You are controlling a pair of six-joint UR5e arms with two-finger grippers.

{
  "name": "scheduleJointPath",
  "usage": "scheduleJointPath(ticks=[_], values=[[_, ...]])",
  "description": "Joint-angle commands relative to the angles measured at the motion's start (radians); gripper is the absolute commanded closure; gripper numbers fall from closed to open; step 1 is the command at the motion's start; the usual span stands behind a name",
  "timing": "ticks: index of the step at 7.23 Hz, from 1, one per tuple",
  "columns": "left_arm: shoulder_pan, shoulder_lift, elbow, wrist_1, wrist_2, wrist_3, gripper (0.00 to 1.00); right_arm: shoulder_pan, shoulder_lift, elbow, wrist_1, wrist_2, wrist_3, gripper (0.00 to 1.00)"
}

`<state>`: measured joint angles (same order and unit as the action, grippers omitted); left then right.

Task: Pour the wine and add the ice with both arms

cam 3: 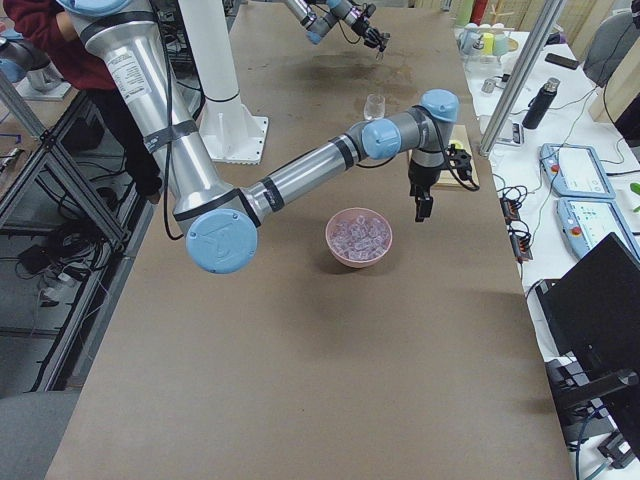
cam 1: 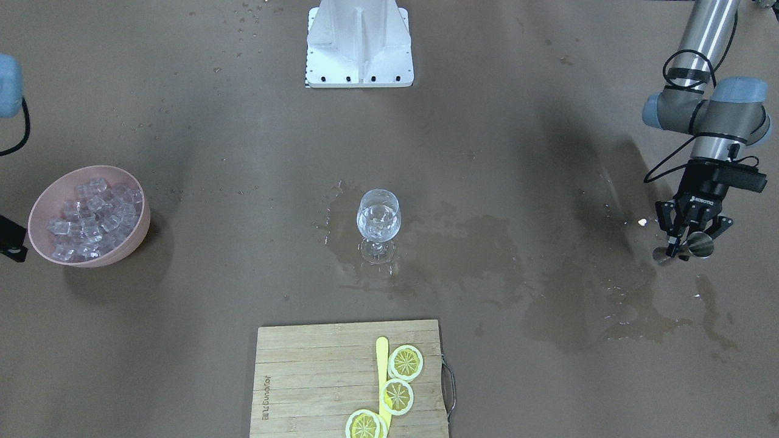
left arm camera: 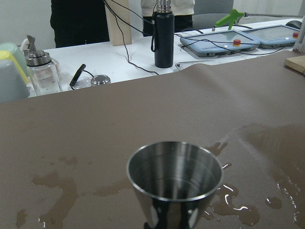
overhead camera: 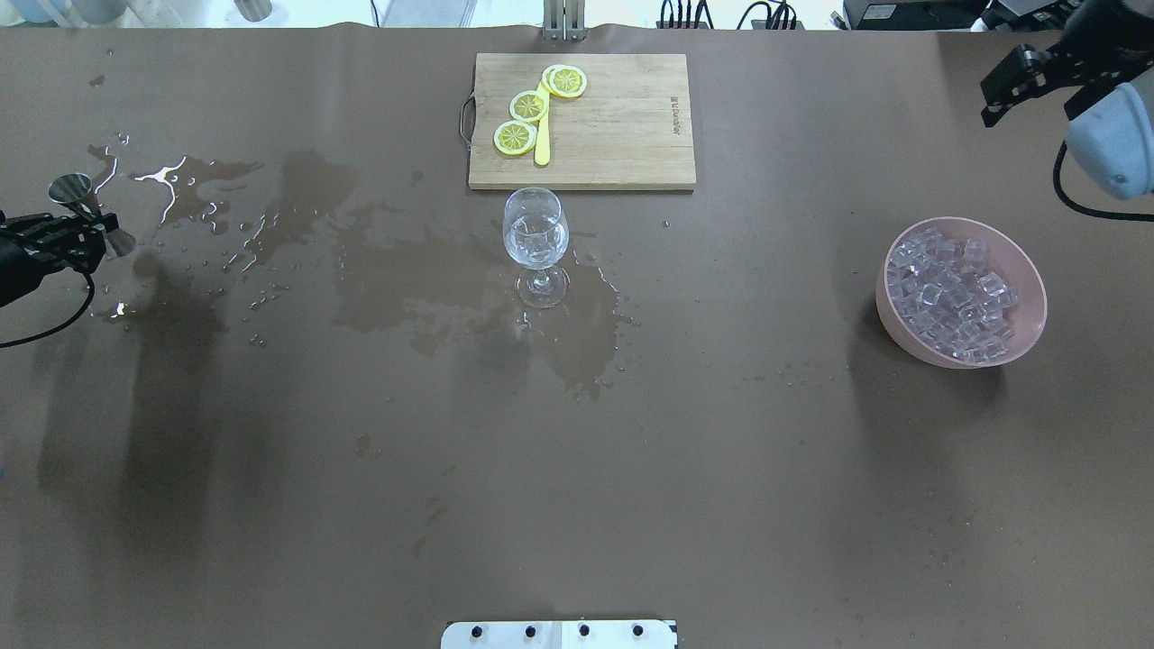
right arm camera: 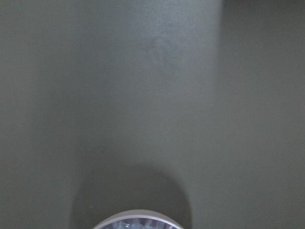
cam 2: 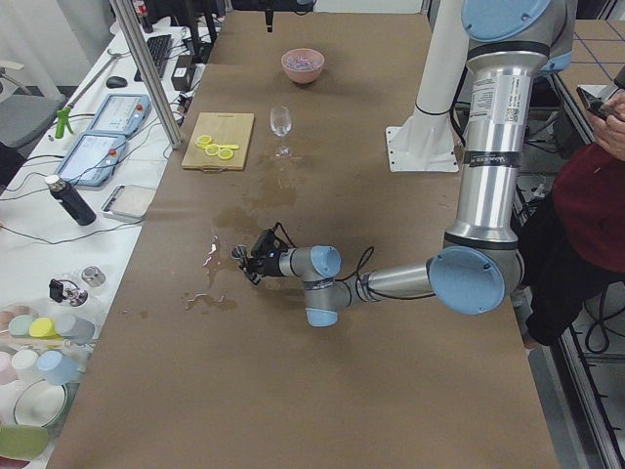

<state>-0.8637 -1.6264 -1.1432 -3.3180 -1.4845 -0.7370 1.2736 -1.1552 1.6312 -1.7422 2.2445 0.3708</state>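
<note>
Wet brown table (cam 1: 182, 340); left hand (cam 1: 691, 238), apparently marked ROBOTIQ, clamps steel jigger (cam 1: 701, 246); right hand (cam 3: 420, 211): cannot tell opening.

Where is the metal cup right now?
Overhead view, far left edge: the metal cup sits in the left claw, beside the puddles, well away from the wine glass.

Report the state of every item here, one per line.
Clear stemmed wine glass: upright, holding clear ice cubes.
Pink bowl: upright, heaped with more ice cubes.
Steel jigger: gripped, looks empty.
Left end effector: shut on the jigger.
Right end effector: near the bowl; open or shut unclear.
Brown table cover: wet, puddled around the glass.
</note>
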Motion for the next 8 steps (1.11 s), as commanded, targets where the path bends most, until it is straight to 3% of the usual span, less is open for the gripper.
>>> scheduleJointPath(ticks=[1, 2, 6, 7, 8], values=[[0.0, -0.006, 0.0, 0.0, 0.001, 0.001, 0.69, 0.079, -0.015, -0.105, 0.021, 0.07, -0.041, 0.0], [0.0, -0.007, 0.002, 0.0, 0.001, 0.001, 0.65, 0.108, -0.015, -0.147, 0.023, 0.117, -0.046, 0.0], [0.0, -0.013, 0.0, 0.0, 0.0, 0.001, 0.46, 0.194, -0.119, -0.166, 0.045, 0.122, -0.118, 0.0], [0.0, -0.013, -0.001, 0.0, 0.0, 0.001, 0.29, 0.196, -0.173, -0.156, 0.114, 0.122, -0.107, 0.0], [-0.001, -0.012, -0.01, 0.0, -0.002, -0.015, 0.02, 0.2, -0.205, -0.151, 0.125, 0.121, -0.109, 0.0]])
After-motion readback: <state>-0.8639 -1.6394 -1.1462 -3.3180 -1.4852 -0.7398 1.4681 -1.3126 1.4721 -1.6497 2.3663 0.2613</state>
